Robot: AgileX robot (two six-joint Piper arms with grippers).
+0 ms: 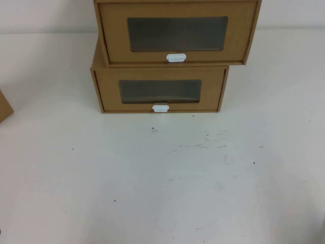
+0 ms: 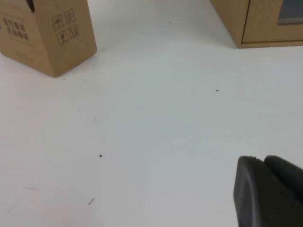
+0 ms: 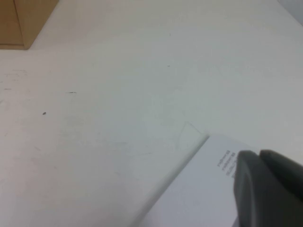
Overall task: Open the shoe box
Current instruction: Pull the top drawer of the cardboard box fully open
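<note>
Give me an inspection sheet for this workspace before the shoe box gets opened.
Surface: white table, a few dark specks and scuffs.
Job's things: two brown windowed shoe boxes, upper box stacked on lower box, both closed.
Clutter: cardboard carton at the table's left; printed paper sheet beneath the right gripper.
Grippers: left gripper over bare table, clear of the boxes; right gripper shut, holding nothing, above the paper.
Cables: nothing seen.
Surroundings: pale wall behind the boxes.

White table (image 1: pixel 162 193), lower shoe box (image 1: pixel 160 90), cardboard box (image 2: pixel 47 38)
</note>
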